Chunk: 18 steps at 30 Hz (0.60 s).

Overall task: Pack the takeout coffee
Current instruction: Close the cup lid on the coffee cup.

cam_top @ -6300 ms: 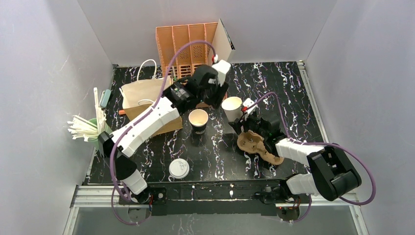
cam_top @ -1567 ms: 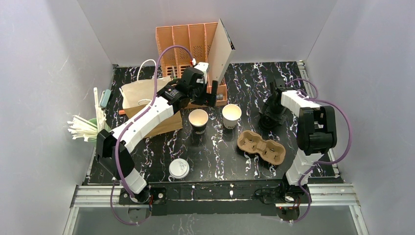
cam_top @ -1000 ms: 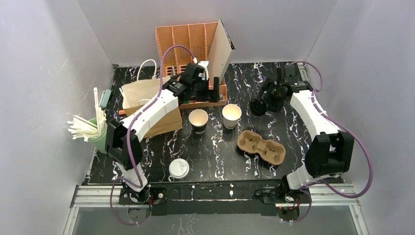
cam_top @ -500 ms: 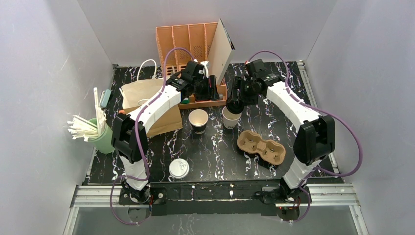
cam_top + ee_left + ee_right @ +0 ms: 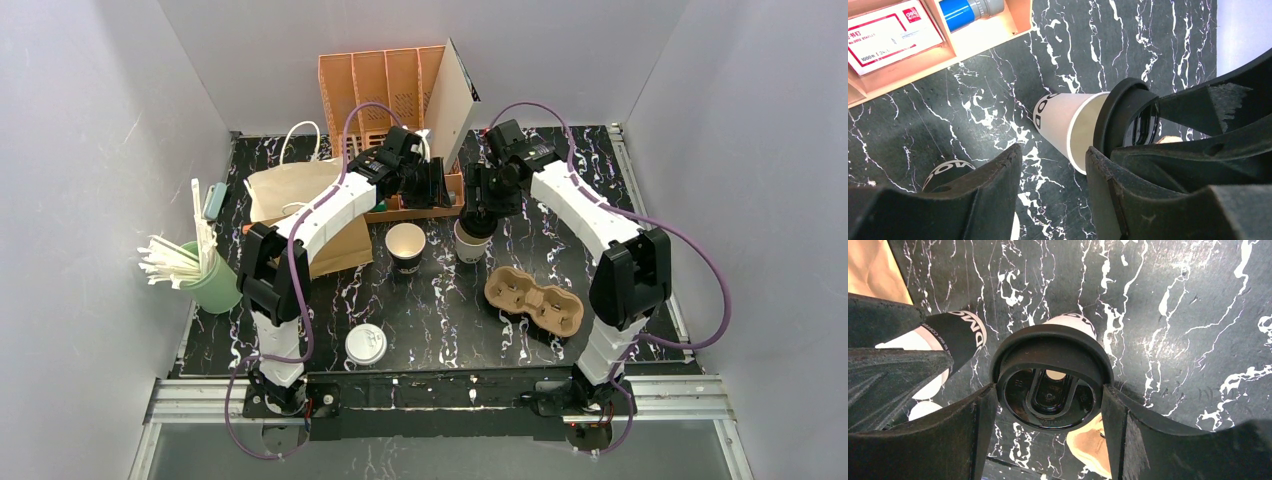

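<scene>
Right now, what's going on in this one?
The right gripper holds the black lid on top of the upright white cup. The left gripper hovers close beside that cup, jaws apart, not gripping it. The cardboard carrier sits empty nearby; the black cup stands lidless.

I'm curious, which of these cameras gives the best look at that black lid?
The right wrist view: it looks straight down on the black lid, whole, pinched between the right gripper's fingers over the white cup. The left wrist view shows it from the side at the cup's rim. From the top view the gripper partly hides it.
</scene>
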Tool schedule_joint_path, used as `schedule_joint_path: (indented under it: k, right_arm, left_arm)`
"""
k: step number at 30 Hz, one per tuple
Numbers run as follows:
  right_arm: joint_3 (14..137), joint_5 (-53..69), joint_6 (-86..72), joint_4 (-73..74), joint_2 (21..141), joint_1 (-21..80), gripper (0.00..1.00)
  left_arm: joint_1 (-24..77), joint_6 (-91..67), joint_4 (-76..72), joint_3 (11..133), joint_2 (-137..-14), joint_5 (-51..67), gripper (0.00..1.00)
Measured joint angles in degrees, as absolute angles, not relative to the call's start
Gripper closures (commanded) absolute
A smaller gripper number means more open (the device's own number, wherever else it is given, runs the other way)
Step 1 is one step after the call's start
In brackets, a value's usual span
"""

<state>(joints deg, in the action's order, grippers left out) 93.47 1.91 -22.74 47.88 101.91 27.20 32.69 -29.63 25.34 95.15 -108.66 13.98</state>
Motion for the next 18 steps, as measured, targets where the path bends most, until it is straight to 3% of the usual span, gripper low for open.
schedule_joint_path:
  k: [13, 18]
  right_arm:
    - [95.9, 1.2, -22.1, 51.1, 104.5, 29.3, 0.26]
    - [96.9, 0.7, -21.8, 51.4, 106.2, 29.8, 0.18]
  left_arm:
    - [32.0, -29.9, 25.8, 95.2, -108.7, 14.2, 0.54]
    - [31.8, -30.1, 25.8, 95.2, -108.7, 14.5, 0.54]
